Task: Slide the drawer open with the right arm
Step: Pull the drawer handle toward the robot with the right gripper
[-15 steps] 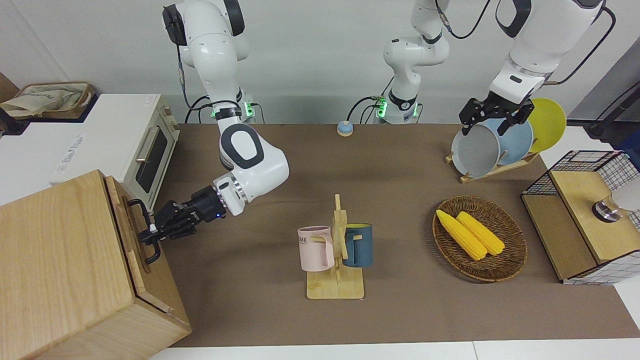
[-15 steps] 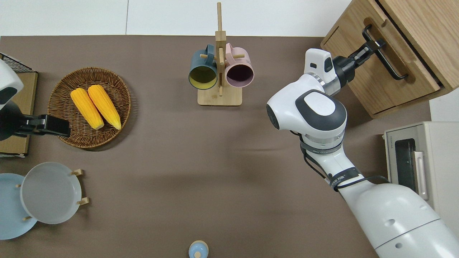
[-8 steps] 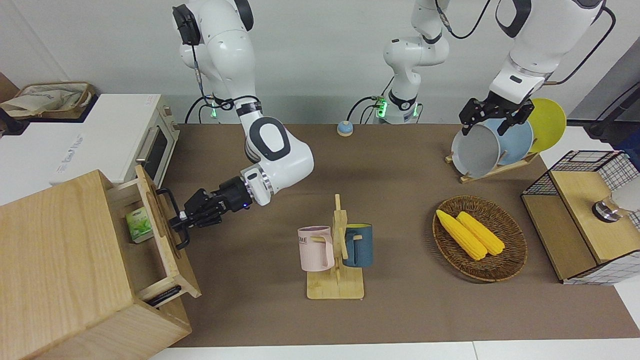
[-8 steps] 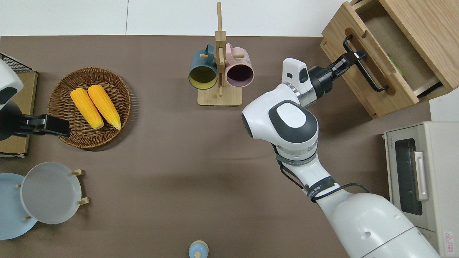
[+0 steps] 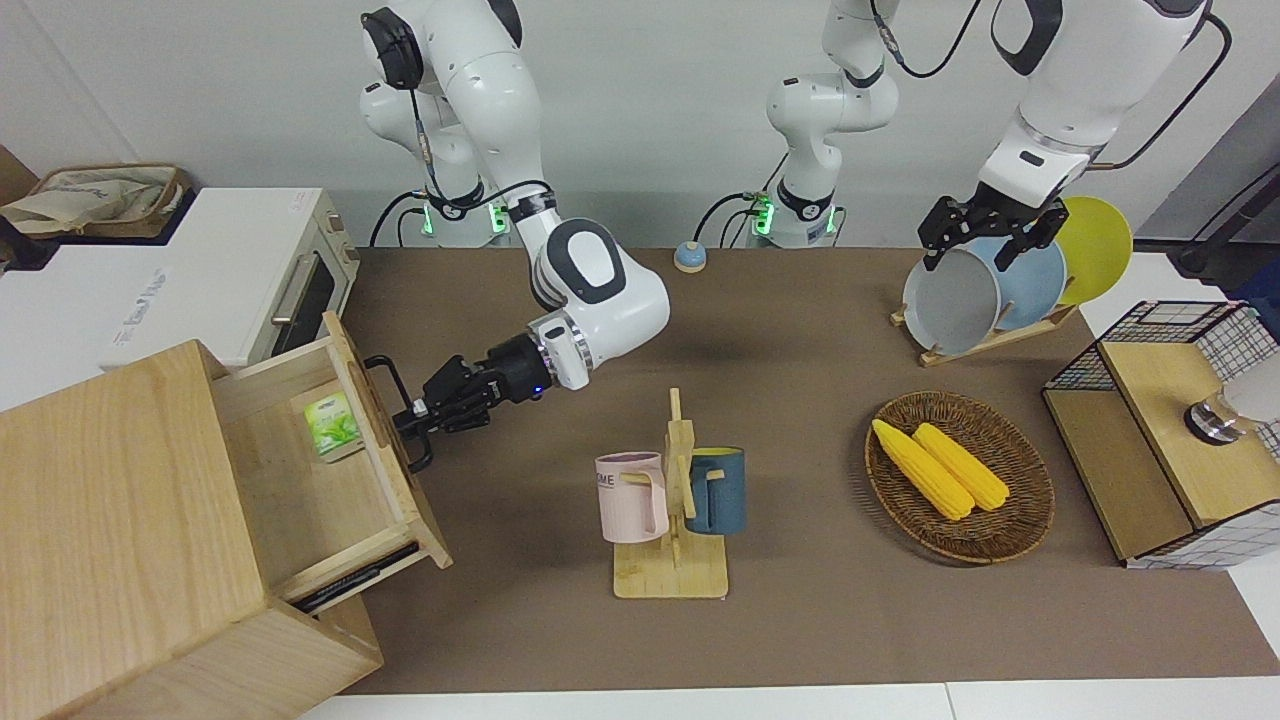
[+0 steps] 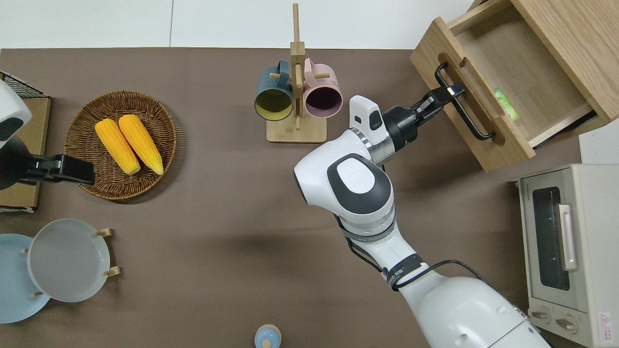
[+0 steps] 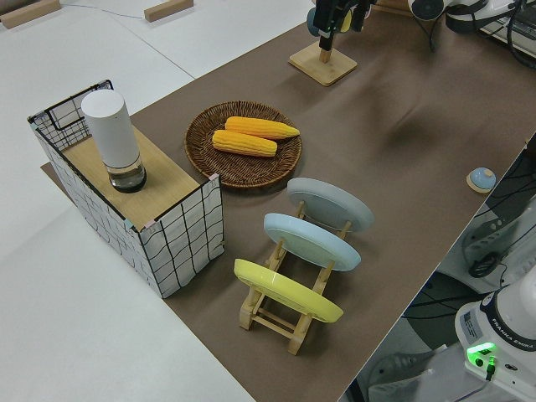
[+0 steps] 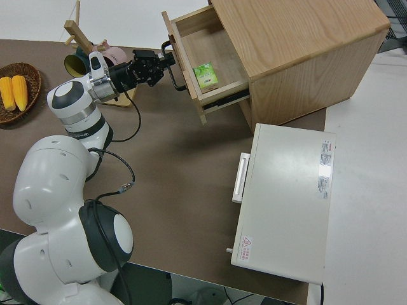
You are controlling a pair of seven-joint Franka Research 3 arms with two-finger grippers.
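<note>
The light-wood drawer [image 5: 290, 480] [image 6: 512, 63] [image 8: 203, 47] stands pulled well out of the big pale wooden box [image 5: 110, 500] [image 6: 575, 38] at the right arm's end of the table. My right gripper [image 5: 415, 412] [image 6: 447, 92] [image 8: 164, 60] is shut on the drawer's black bar handle [image 5: 385, 372] [image 6: 466, 113], near the end of the bar that lies farther from the robots. A small green packet [image 5: 333, 425] [image 6: 505, 104] [image 8: 205, 76] lies inside the drawer. My left arm [image 5: 1040, 130] is parked.
A wooden mug rack [image 5: 670, 575] [image 6: 296, 130] with a pink and a blue mug stands close to the right arm's wrist. A white toaster oven [image 5: 250, 280] [image 6: 566, 251] sits beside the box, nearer the robots. A corn basket [image 5: 960, 480], plate rack [image 5: 985, 335] and wire-grid box [image 5: 1160, 430] occupy the left arm's end.
The right gripper, gripping the handle, has drawn back toward the table's middle. The drawer went from shut to far out, uncovering the green packet.
</note>
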